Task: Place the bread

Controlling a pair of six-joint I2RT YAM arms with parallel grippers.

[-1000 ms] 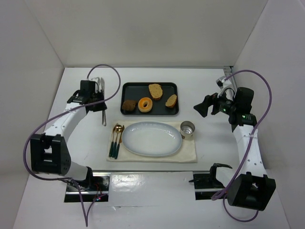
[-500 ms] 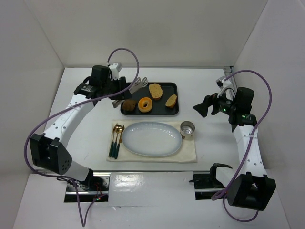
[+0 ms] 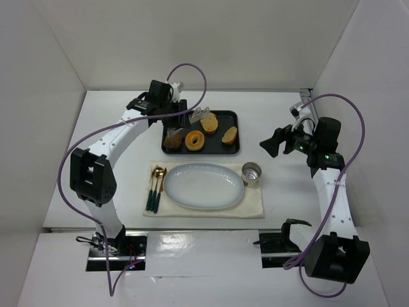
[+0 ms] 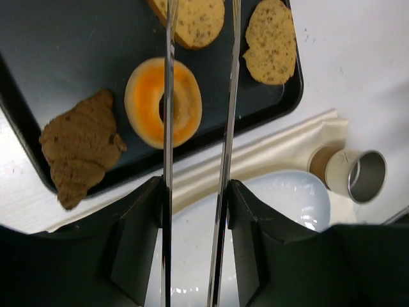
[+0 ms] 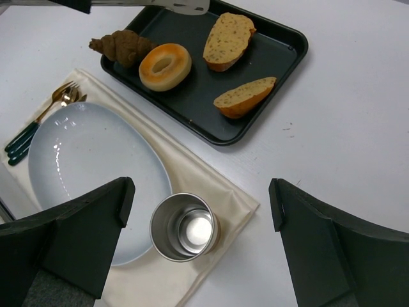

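Steel tongs (image 4: 167, 128) are clamped in the left gripper (image 3: 181, 116), its fingers (image 4: 135, 238) pressed against the two blades from either side. The blades themselves stand apart with nothing between them. In the left wrist view they run over the orange doughnut (image 4: 163, 101) toward the bread (image 4: 197, 19), and their tips pass out of frame at 12 o'clock. From above, the tips lie at the bread's 9 o'clock edge; whether they touch it cannot be told. The bread rests flat in the far half of the black tray (image 3: 228, 119). The narrower golden slice (image 3: 229, 135) is at its 4 o'clock and the doughnut at its 7 o'clock, with a dark brown pastry (image 3: 172, 141) further toward 8 o'clock. The tray sits at 12 o'clock of the pale oval plate (image 3: 203, 185), which lies bare on a cream cloth (image 3: 252, 203) with a metal cup (image 3: 251, 173) at its 3 o'clock. The right gripper (image 3: 268, 144) hangs well apart from the tray at 3 o'clock, fingers spread and holding nothing. As I read it, the tool is in hand and the reach is nearly done. The pinch on the bread, the lift and the carry remain. The plate looks like the likely destination, though the task names none.
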